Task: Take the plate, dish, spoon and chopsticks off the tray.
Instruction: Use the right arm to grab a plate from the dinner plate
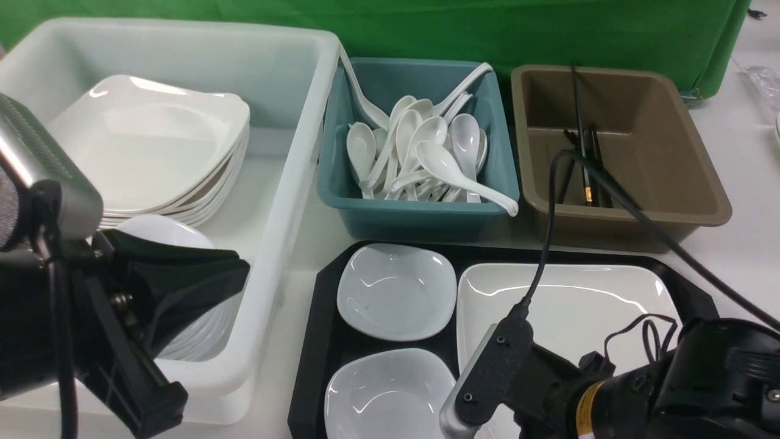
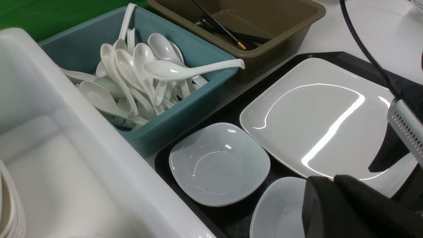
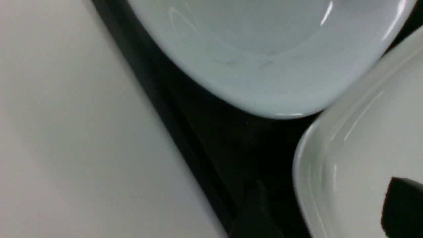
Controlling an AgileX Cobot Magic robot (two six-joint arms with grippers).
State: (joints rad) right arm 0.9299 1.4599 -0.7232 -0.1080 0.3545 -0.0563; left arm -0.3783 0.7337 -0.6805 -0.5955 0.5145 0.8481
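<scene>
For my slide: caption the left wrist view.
Plate and two dishes on tray, beside spoon bin and chopstick bin.

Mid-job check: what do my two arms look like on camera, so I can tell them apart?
Left arm: black body with a wedge-shaped black finger, topped by a silver-grey perforated camera housing. Right arm: black, with a yellow band, a speckled black bracket bearing screws, and black cables running off it.

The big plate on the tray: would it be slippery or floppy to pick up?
Probably slippery: the plate is glossy, with bright glare streaks. Likely stiff, since similar plates stack neatly in the bin. Its low rim hugs the tray, so getting under it may be awkward.
</scene>
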